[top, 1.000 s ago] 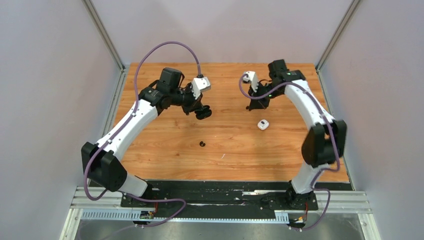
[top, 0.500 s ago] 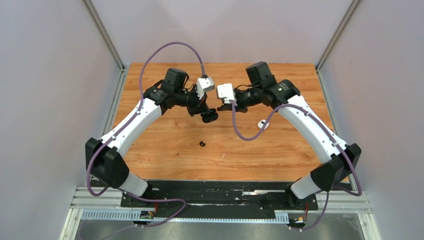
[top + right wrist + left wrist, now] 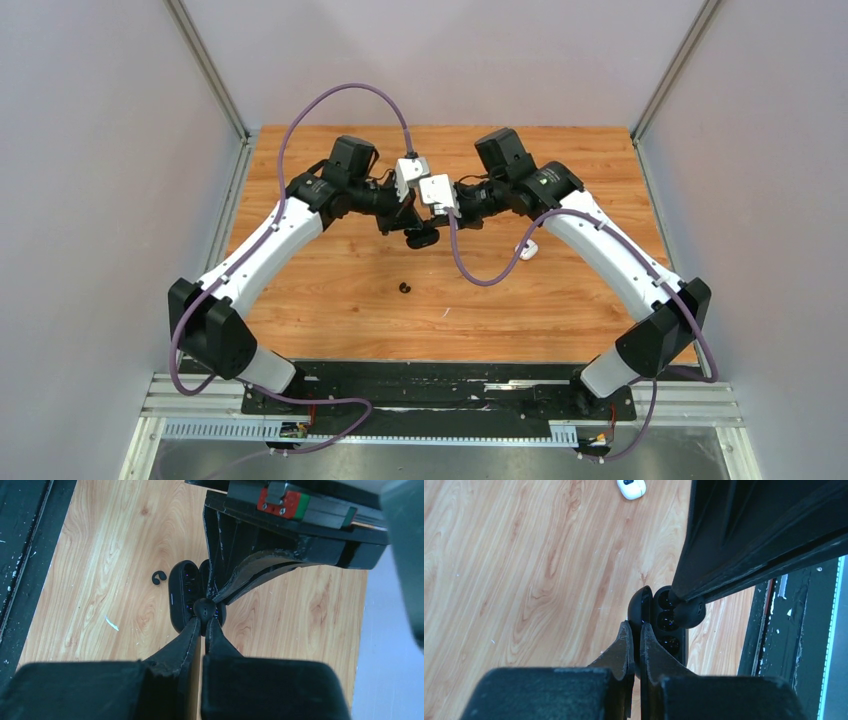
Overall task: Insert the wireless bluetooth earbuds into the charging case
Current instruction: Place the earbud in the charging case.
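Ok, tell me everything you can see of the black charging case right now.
The black charging case is glossy, rounded, plastic-looking and open, lid swung aside, dark wells showing. The left gripper pinches it with shut jaws where lid meets base. The black earbud in the right gripper sits at its open face.

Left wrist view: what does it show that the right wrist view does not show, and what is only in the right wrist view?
Only the left wrist view: a small white object lying on the wooden table near the top edge.
Only the right wrist view: a loose black earbud on the table beside the black charging case.
Both: that case, open and clamped by the left gripper, and the held black earbud, pinched by the right gripper at the case's pockets.
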### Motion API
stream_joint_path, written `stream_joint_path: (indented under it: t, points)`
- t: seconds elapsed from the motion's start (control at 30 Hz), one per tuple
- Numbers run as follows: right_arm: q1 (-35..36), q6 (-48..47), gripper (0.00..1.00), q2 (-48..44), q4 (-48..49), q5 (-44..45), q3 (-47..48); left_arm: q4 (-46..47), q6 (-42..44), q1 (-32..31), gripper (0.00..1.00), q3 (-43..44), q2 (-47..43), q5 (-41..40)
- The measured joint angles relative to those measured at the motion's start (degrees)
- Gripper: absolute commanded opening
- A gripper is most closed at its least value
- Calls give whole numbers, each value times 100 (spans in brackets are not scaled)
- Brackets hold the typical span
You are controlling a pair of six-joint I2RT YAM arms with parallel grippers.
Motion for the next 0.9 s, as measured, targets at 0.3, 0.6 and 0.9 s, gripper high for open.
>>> stream_joint_path:
  t: [0.3, 0.6, 0.9]
  points:
    - [44, -2, 0, 74, 13, 105, -37, -44, 125, 0, 0, 31, -269, 74]
    - [63, -2, 0, 68, 70, 118, -87, -70, 149, 0, 0, 35, -315, 72]
    - [83, 9, 0, 79, -46, 76, -66, 33, 131, -2, 0, 35, -315, -44]
